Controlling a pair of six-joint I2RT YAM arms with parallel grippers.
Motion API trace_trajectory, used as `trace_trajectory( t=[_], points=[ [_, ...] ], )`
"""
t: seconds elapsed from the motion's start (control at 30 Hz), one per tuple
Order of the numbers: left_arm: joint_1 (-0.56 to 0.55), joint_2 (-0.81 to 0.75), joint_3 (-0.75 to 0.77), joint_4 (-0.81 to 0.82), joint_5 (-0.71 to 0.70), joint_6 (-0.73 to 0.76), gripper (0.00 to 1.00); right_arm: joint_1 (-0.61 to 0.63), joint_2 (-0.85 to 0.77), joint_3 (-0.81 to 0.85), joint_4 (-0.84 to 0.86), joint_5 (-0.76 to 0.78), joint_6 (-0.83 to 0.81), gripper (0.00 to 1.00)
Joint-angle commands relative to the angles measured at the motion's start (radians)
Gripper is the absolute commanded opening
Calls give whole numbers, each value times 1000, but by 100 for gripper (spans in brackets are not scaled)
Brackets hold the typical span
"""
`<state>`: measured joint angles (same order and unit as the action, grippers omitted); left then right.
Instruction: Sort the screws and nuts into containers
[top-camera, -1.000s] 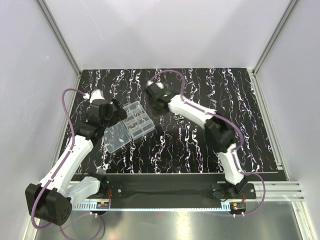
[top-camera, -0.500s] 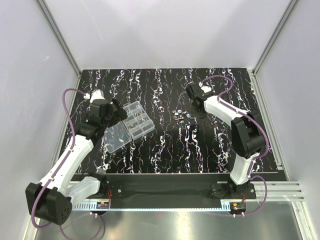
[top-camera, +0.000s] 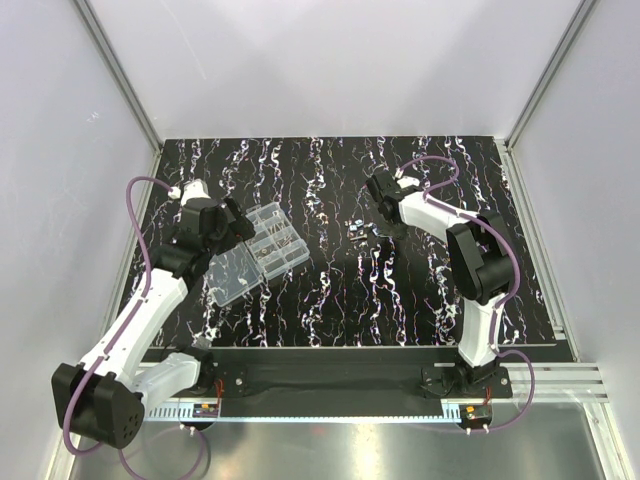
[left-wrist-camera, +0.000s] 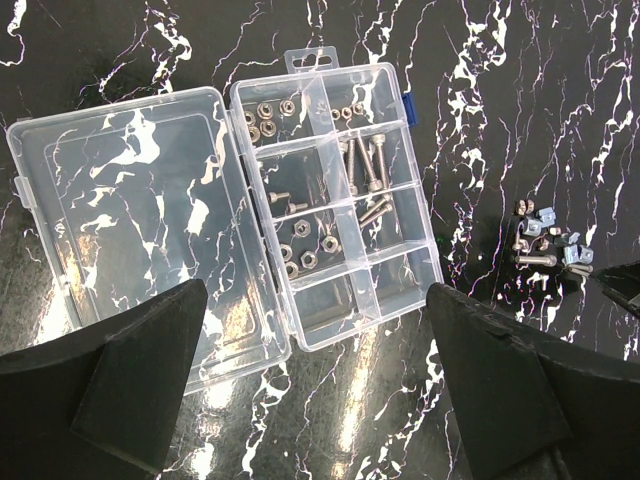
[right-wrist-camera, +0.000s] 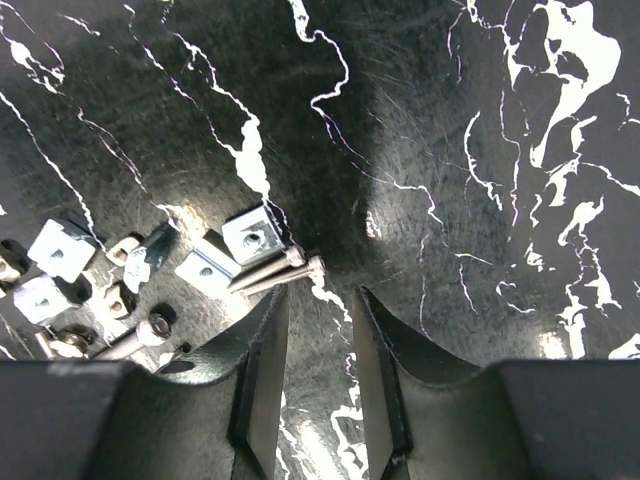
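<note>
**A:** What takes up most of the scene?

**B:** A black surface (top-camera: 400, 300) veined with white streaks. On its left half lies a clear plastic organiser box (left-wrist-camera: 395, 285). It is opened out flat, with its lid (left-wrist-camera: 130, 220) lying beside the tray of compartments.

**A:** Where are the two pincers?

**B:** The left pincer (left-wrist-camera: 315, 290) hangs above the organiser box with its jaws spread wide, holding nothing. The right pincer (right-wrist-camera: 322, 300) is low over the middle of the surface. Its jaws stand a narrow gap apart with nothing between them.

**A:** What is in the compartments?

**B:** In the left wrist view, the top left compartment holds a cluster of nuts (left-wrist-camera: 265, 115). The small compartment beside it holds a few more pieces, too small to name. Below that, on the right, long screws (left-wrist-camera: 365, 165) lie side by side. In the left column there is a short screw (left-wrist-camera: 280, 200), and further down more ring-shaped pieces (left-wrist-camera: 300, 255).

**A:** Is anything outside the box?

**B:** Yes, a loose pile (top-camera: 357, 230) sits on the bare surface to the right of the box, apart from it. The right wrist view shows silvery square nuts (right-wrist-camera: 250, 238) in it. Two screws (right-wrist-camera: 275, 272) lie side by side just beside one of the square nuts. Their ends are just beside the right pincer's fingertips (right-wrist-camera: 285, 300).
</note>
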<state>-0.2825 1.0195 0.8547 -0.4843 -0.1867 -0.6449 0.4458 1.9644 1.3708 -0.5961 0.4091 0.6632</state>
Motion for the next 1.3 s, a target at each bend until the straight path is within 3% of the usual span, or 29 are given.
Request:
trace_trajectory(
  t=[0.0, 0.8, 1.27],
  points=[
    [-4, 7, 4, 27, 3, 7, 99, -7, 4, 27, 38, 50, 33, 38],
    [-3, 11, 6, 23, -7, 8, 99, -9, 83, 56, 25, 49, 53, 38],
    [-3, 14, 7, 21, -11, 10, 99, -9, -27, 76, 98, 25, 23, 40]
  ],
)
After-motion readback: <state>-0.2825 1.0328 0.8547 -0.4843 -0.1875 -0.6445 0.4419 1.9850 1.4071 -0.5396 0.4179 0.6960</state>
